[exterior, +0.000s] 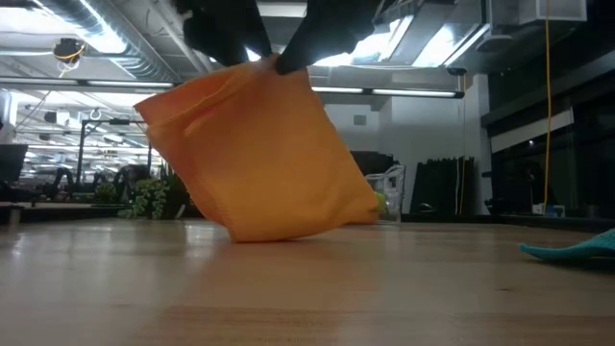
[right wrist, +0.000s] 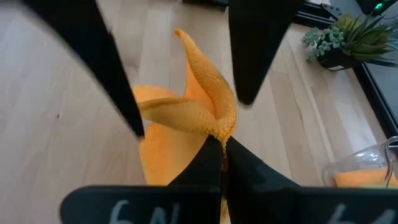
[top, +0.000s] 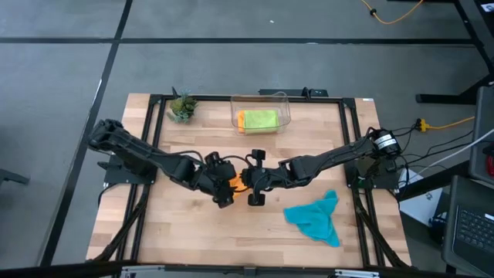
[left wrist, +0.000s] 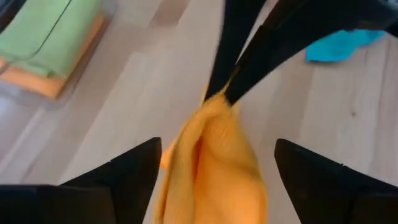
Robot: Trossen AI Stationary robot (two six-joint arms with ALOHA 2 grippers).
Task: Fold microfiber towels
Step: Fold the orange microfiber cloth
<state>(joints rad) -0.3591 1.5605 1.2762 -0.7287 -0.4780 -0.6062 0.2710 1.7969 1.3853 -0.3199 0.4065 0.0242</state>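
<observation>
orange towel hung from one pinch at mid-desk, left gripper released.

the right gripper (right wrist: 221, 146) was clenched on a top corner of the orange towel (exterior: 259, 154), whose lower edge touched the desk (top: 193, 232); the left gripper (left wrist: 214, 162) stood wide apart around the cloth, gripping nothing. the risk, as i judged it: a thin corner pinch could slip, or the hanging cloth could twist and crease crooked when lowered. the teal towel (top: 316, 216) lay crumpled nearby, the others in the bin (top: 261, 116).

Two dark, near-black jointed arms, matte segments. Left gripper (left wrist: 214, 180): flat black tapering fingers (left wrist: 134, 171). Right gripper (right wrist: 222, 144): slim black fingers, white lettering on wrist housing. Pale round fitting, right arm base.
</observation>
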